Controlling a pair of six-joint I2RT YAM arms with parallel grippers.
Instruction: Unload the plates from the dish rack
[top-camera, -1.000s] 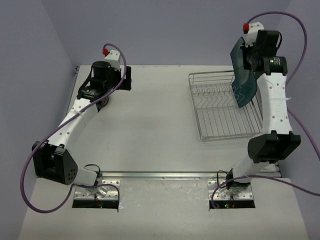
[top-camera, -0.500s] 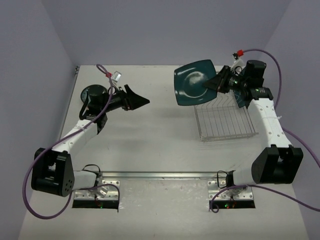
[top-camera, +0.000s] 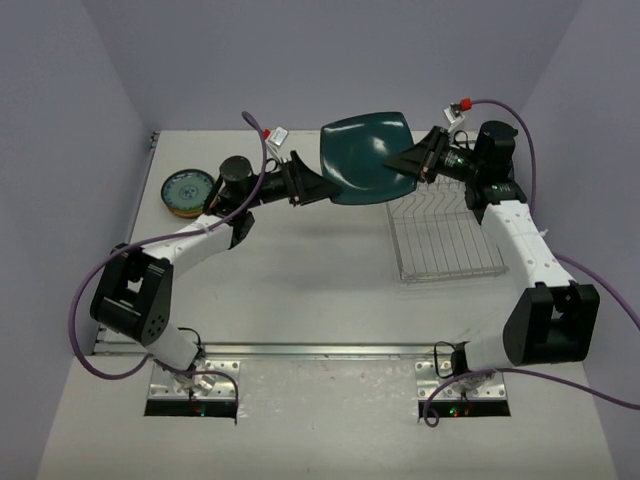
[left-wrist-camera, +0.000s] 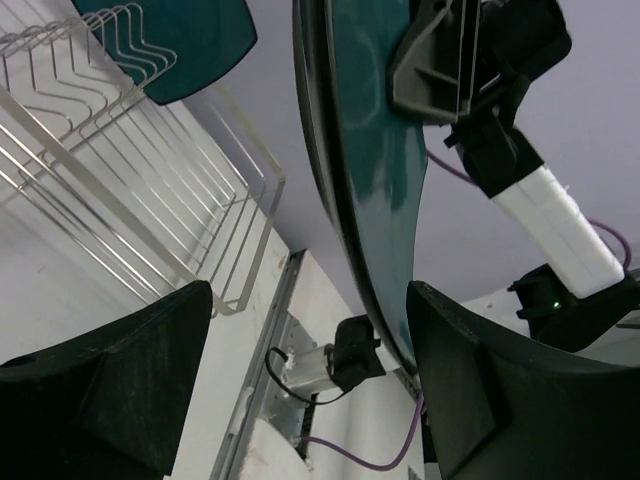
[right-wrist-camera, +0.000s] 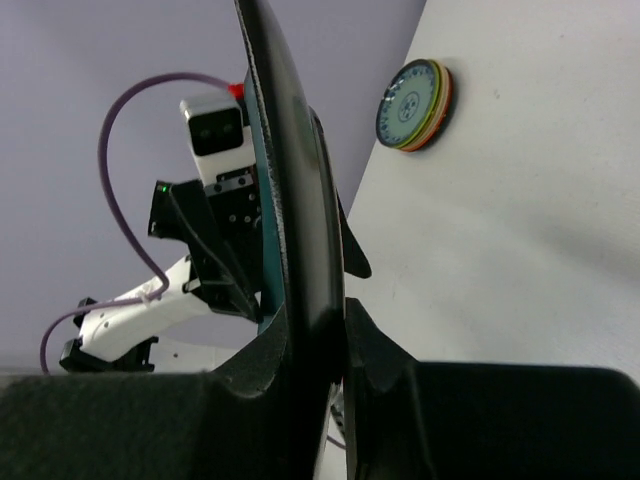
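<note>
My right gripper (top-camera: 398, 164) is shut on the right edge of the large dark-teal plate (top-camera: 362, 157) and holds it in the air left of the dish rack (top-camera: 445, 240). The right wrist view shows the plate edge-on (right-wrist-camera: 290, 190) pinched in the gripper (right-wrist-camera: 328, 352). My left gripper (top-camera: 322, 187) is open at the plate's left edge; in the left wrist view the plate (left-wrist-camera: 370, 150) hangs between the spread fingers (left-wrist-camera: 110, 390), not gripped. A second teal plate (left-wrist-camera: 170, 40) stands in the rack (left-wrist-camera: 150, 190). Small round plates sit stacked (top-camera: 188, 192) at the far left.
The stack of small plates also shows in the right wrist view (right-wrist-camera: 415, 105) on the white table (top-camera: 300, 270). Purple walls close in the table's back and sides. Both arms reach across the table's far middle.
My right gripper carried the teal plate further left from above the rack. My left arm swung right from the plate stack until its open fingers straddle the plate's left edge.
</note>
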